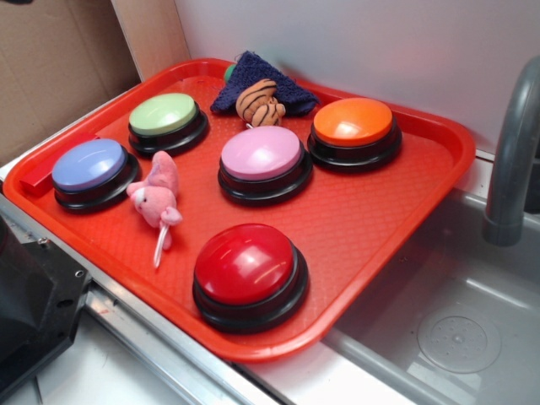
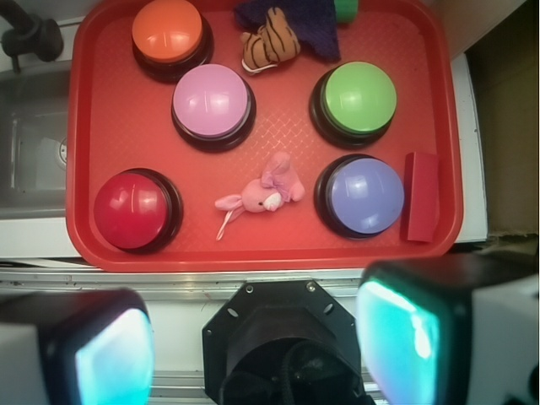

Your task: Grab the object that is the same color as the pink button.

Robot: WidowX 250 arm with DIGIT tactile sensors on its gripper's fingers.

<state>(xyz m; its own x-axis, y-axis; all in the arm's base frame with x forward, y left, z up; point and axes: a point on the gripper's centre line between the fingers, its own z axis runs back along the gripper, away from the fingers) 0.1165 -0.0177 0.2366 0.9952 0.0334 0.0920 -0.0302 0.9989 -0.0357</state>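
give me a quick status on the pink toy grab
Jaws open, holding nothing, back over the near tray edge. Pink plush toy lies untouched between red button and blue button. Nothing on top of it.
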